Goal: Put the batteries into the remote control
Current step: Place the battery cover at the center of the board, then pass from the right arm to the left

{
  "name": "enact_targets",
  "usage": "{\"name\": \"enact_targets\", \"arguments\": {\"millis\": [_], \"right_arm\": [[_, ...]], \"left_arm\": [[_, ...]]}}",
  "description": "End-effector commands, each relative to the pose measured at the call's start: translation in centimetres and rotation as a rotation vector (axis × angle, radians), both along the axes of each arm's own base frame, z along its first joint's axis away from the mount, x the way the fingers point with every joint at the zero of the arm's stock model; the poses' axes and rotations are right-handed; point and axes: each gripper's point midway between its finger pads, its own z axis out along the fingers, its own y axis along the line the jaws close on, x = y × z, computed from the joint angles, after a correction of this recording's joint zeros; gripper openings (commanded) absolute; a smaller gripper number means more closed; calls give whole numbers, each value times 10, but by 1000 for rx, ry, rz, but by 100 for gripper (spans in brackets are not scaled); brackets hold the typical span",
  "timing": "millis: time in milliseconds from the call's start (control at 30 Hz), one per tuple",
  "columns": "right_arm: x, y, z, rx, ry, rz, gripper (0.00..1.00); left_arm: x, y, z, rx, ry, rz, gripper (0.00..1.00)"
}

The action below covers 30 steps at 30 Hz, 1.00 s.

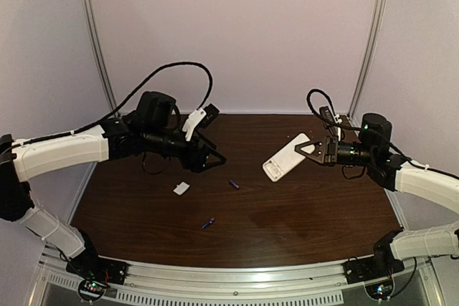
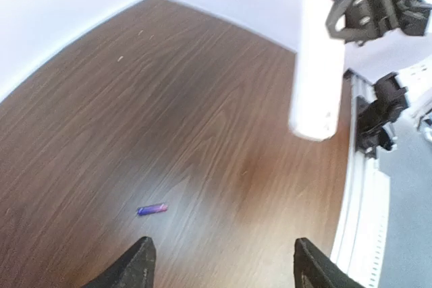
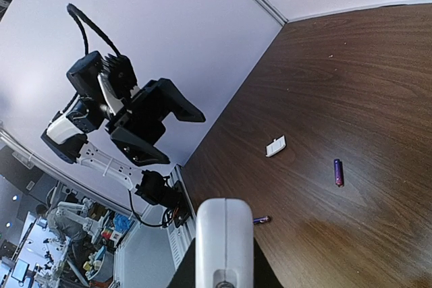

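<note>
The white remote control (image 1: 285, 158) hangs tilted above the table's right half, with my right gripper (image 1: 305, 150) shut on its far end. The right wrist view shows its plain white edge (image 3: 224, 234) between the dark fingers. My left gripper (image 1: 214, 157) hovers open over the left middle with nothing in it. One purple-blue battery (image 1: 233, 183) lies on the wood near the centre, below and right of the left gripper. Another battery (image 1: 208, 223) lies nearer the front. In the left wrist view one battery (image 2: 152, 209) rests just ahead of the left fingertip (image 2: 143, 255).
A small white flat piece (image 1: 181, 188) lies on the dark wooden table (image 1: 301, 227), left of the batteries. White walls close the back and sides. A metal rail (image 1: 237, 277) runs along the near edge by the arm bases.
</note>
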Motion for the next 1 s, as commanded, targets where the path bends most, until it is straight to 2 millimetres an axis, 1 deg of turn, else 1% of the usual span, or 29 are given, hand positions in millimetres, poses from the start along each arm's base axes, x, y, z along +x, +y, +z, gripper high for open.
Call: {"name": "enact_targets", "arguments": {"millis": [0,67,133,233,300,433,500,567,733,833,867,933,967], "right_arm": [[-20,13,13,20,-30,148,0],[-26,18,17,25,-39,185,0],[-32,24,21,31,-46,223,0],[-41,33,25,34,-57,279,0],[-45,37,28,35,-64,304,0],[-51,45,30,32,-74,345,0],[-53,47,30,26,-74,355,0],[-53,48,32,27,-81,361,0],[-52,50,32,25,-80,359,0],[-50,50,31,25,-76,343,1],[-48,50,31,26,-73,330,5],[-45,49,30,31,-66,305,19],[-44,49,31,36,-62,296,25]], "left_arm": [[-32,-38,49,-295,-22,-266,69],[-37,-47,56,-348,1,-306,66],[-46,-58,55,-362,26,-360,65],[-59,-75,51,-350,42,-414,65],[-63,-84,49,-354,65,-427,63],[-74,-95,44,-366,115,-484,57],[-82,-99,44,-375,130,-516,53],[-86,-103,42,-372,143,-528,47],[-87,-111,38,-380,184,-537,32],[-85,-114,38,-402,201,-534,21],[-85,-115,38,-410,206,-535,17],[-84,-116,38,-427,215,-530,10],[-83,-117,39,-434,220,-522,8]]}}
